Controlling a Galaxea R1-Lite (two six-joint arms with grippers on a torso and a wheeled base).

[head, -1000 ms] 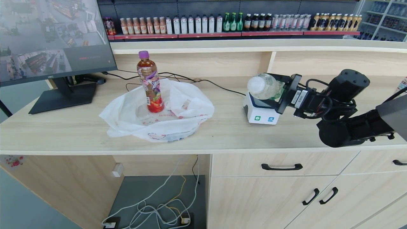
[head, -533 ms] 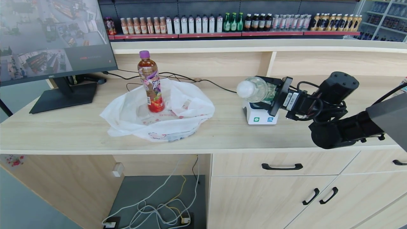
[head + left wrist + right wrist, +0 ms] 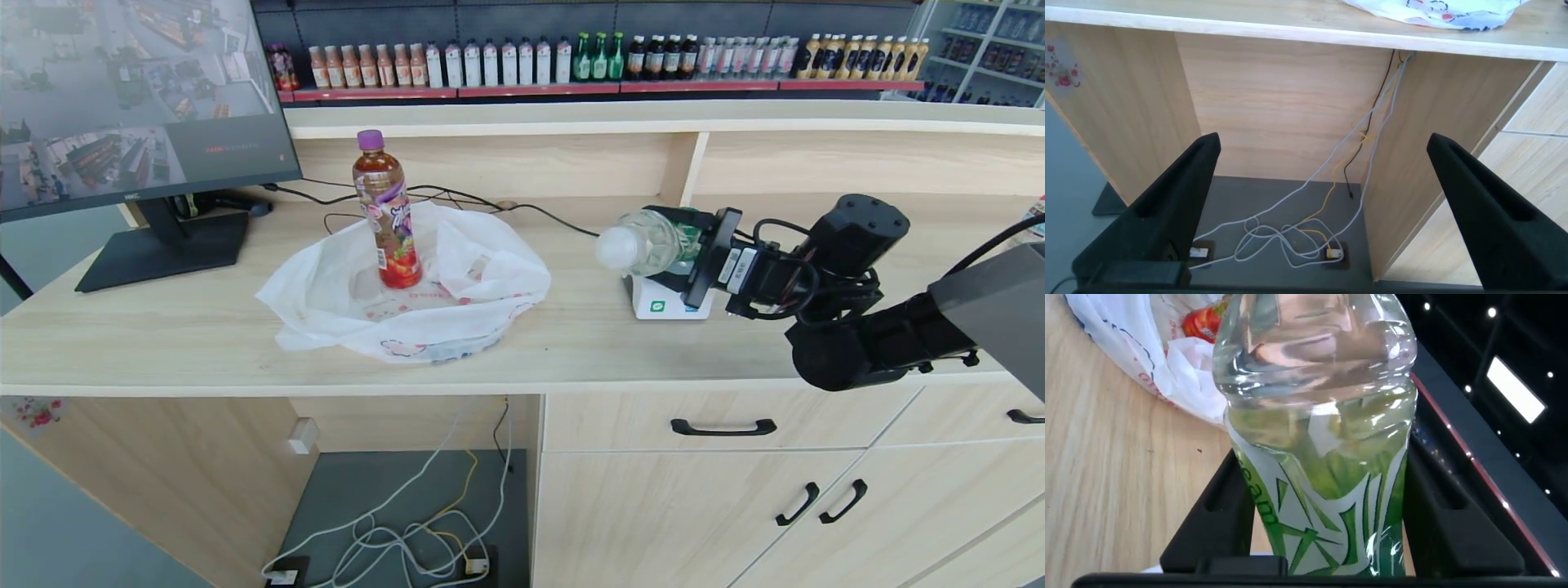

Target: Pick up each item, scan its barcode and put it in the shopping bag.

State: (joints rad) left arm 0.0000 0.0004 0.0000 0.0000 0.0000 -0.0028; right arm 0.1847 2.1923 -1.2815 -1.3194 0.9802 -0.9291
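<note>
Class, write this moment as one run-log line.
right claw: shut on clear bottle, sideways above scanner | left claw: open, low before counter | tea bottle: upright in shopping bag

Light's bright and even across the counter (image 3: 163,343), coming from overhead, so the shopping bag (image 3: 457,269) only throws a thin soft shadow along its front edge. Below the bag, the open nook (image 3: 392,457) under the counter is noticeably dimmer, and down there the left gripper (image 3: 1323,147) is just two dark shapes. Right of the bag, the water bottle (image 3: 1319,416) catches loads of white glints, with a ceiling panel (image 3: 1515,389) and small spot lights (image 3: 1427,307) glowing on a dark ceiling behind it. Wide-lens bend in the head view: the counter's front edge bows, and the monitor (image 3: 139,98) left of the bag leans outward.
</note>
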